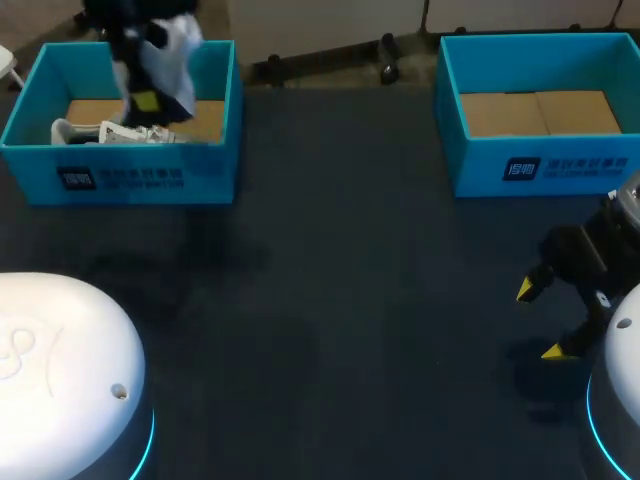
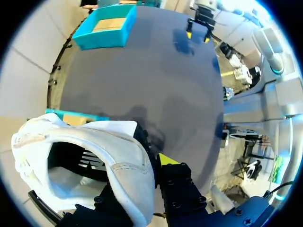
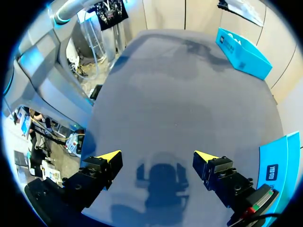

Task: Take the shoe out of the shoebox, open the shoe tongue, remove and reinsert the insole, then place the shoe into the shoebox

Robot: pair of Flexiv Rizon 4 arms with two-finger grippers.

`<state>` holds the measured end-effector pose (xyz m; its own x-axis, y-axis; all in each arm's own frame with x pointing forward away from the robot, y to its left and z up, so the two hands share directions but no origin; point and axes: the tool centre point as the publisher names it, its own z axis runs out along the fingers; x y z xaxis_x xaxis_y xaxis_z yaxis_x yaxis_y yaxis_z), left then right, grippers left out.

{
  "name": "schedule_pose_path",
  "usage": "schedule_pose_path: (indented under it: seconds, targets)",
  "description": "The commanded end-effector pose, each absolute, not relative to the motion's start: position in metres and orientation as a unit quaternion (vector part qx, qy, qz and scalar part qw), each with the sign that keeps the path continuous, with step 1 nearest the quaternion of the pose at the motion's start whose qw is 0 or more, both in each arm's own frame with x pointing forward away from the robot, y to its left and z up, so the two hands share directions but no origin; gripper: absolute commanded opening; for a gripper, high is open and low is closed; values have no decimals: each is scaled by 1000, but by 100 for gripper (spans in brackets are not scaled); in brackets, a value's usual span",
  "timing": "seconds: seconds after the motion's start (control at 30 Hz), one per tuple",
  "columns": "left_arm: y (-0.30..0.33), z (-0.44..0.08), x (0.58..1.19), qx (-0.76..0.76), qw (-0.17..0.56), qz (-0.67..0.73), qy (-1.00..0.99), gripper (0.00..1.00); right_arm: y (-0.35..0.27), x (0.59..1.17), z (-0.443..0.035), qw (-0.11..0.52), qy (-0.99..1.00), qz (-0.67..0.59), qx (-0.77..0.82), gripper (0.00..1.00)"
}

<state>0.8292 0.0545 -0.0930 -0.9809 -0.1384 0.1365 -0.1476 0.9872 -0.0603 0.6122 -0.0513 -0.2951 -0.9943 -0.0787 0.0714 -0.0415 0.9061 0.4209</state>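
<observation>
While the white sneaker (image 2: 125,165) is pinched at the rim of its opening by the left claw (image 2: 144,182), it is held just above the shoebox (image 1: 120,175), over its far side. The right claw (image 1: 535,320) is spread wide, well apart from the shoebox, over the worktop (image 1: 350,300). The sneaker is judged light and soft-walled. The padded rim may fold or slip, so a firmer hold is expected at the stiffer heel.

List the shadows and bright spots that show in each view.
Head view: the right gripper casts a dark shadow on the table just under it. Right wrist view: that gripper's own shadow lies on the table between its open fingers. Left wrist view: the white shoe is brightly lit outside and dark inside, and a shadow lies on the table beside the right gripper.
</observation>
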Motion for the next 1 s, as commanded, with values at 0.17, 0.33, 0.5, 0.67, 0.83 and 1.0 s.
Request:
schedule_pose_path:
  seconds: [0.17,0.33,0.5,0.67,0.83,1.0]
  targets:
    - [82,-84,839,69,92,49,-992,0,-51,612,-296,43,-976,-213,31,100]
    - [82,-84,839,69,92,49,-992,0,-51,612,-296,43,-976,-213,31,100]
    - [82,-84,839,69,92,49,-992,0,-51,612,-296,43,-976,-213,31,100]
    - [85,-84,846,78,85,45,-992,0,-51,612,-296,43,-976,-213,31,100]
    - [111,-77,891,102,87,51,-990,0,-51,612,-296,43,-976,-213,31,100]
    - [136,-82,937,93,86,33,-991,0,-51,612,-296,43,-976,-213,31,100]
